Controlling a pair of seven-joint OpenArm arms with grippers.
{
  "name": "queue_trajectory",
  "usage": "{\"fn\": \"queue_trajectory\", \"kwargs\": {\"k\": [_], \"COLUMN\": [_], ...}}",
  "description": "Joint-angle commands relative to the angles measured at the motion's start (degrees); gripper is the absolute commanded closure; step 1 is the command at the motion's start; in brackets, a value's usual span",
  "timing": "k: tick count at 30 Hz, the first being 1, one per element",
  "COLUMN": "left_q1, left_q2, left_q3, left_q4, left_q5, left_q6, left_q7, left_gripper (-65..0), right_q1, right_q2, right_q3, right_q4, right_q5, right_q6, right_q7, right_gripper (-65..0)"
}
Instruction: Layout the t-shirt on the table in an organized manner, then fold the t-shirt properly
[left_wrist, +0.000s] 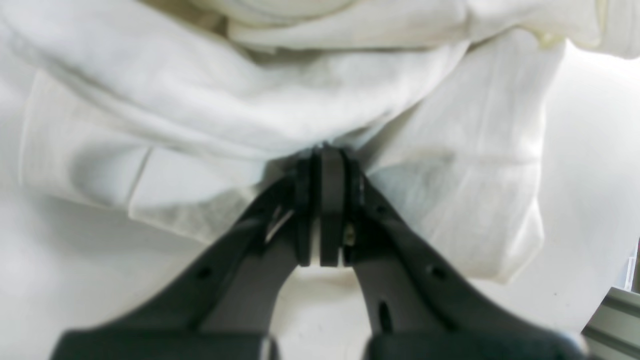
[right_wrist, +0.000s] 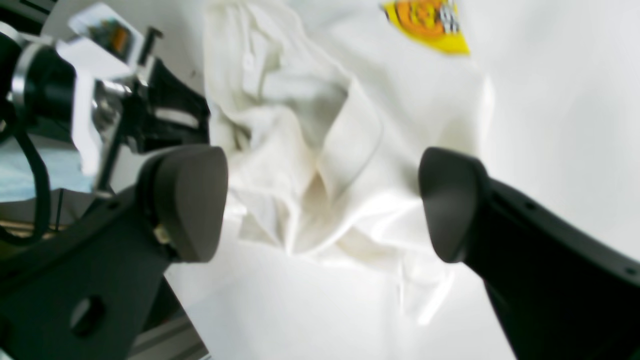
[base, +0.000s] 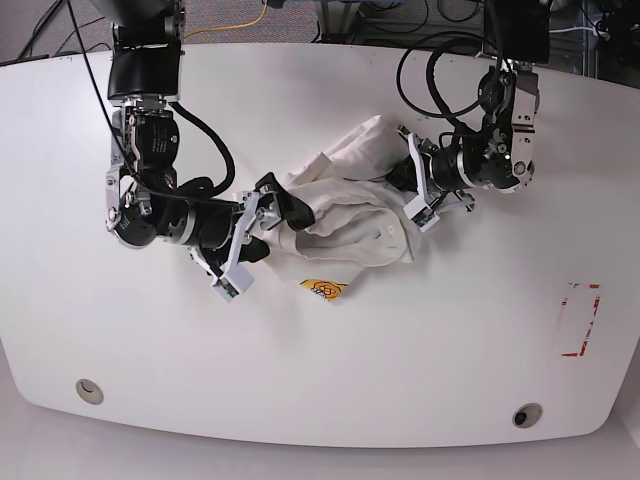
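A: Where is the t-shirt (base: 345, 205)?

B: It sits bunched up in the middle of the white bench (base: 330, 370), far from the red tape marks (base: 578, 320).

A: What is the left claw (left_wrist: 327, 152) doing?

B: It is pressed together, pinching a fold of the t-shirt.

A: And the right claw (right_wrist: 320, 202)?

B: Spread wide beside the t-shirt, holding nothing.

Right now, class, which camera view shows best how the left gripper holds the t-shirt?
The left wrist view: the left gripper is shut on a fold of the t-shirt. The base view shows it small at the shirt's edge; the right wrist view shows it off to the left, at the shirt's edge.
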Motion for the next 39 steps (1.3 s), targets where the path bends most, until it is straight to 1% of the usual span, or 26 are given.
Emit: {"fn": "queue_trajectory", "kwargs": {"k": [1, 9, 15, 18, 25, 28, 31, 33, 35, 37, 39], "left_q1": [-0.2, 0.0, 0.1, 0.1, 0.1, 0.1, 0.2, 0.2, 0.2, 0.2, 0.2], "left_q2": [-0.3, -0.3, -0.2, -0.2, -0.3, -0.3, -0.3, -0.3, -0.3, -0.3, -0.3], "left_q3": [0.1, 0.1, 0.1, 0.1, 0.1, 0.1, 0.1, 0.1, 0.1, 0.1, 0.1], "left_q4": [0.1, 0.1, 0.1, 0.1, 0.1, 0.1, 0.1, 0.1, 0.1, 0.1, 0.1], "left_q5": [1.6, 1.6, 1.6, 1.6, 1.6, 1.6, 1.6, 1.6, 1.6, 1.6, 1.6], "left_q6": [0.3, 0.3, 0.3, 0.3, 0.3, 0.3, 0.3, 0.3, 0.3, 0.3, 0.3], "left_q7": [1.6, 1.6, 1.6, 1.6, 1.6, 1.6, 1.6, 1.6, 1.6, 1.6, 1.6], "left_gripper": [-1.1, -1.1, -1.1, -1.1, -1.1, -1.1, -1.1, -1.1, -1.1, -1.1, -1.1], "right_q1": [0.1, -2.0, -3.2, -3.6, -4.3, -4.2, -3.9, -3.9, -3.4, -2.2, -1.8], "right_q2": [0.3, 0.2, 0.4, 0.5, 0.6, 1.2, 2.7, 3.9, 6.3, 7.8, 8.5], "right_q3": [0.2, -0.2, -0.2, -0.2, -0.5, -2.4, -6.1, -9.4, -13.3, -16.2, -18.0], "right_q4": [1.3, 4.3, 10.6, 12.0, 12.2, 12.2, 12.2, 12.2, 12.0, 11.8, 11.2], "right_q5": [1.1, 1.1, 1.1, 1.1, 1.1, 0.9, 0.9, 0.8, 0.8, 0.6, -0.4], "right_q6": [0.1, 0.1, 0.1, 0.2, 3.9, 4.6, 4.6, 4.6, 4.5, 4.1, 4.1], "right_q7": [1.1, 1.1, 1.1, 1.1, 1.1, 1.2, 3.5, 6.6, 10.3, 13.2, 14.7], "right_gripper": [-57.5, -57.5, -57.5, -57.5, -57.5, -57.5, -57.5, -57.5, -57.5, -57.5, -57.5]}}
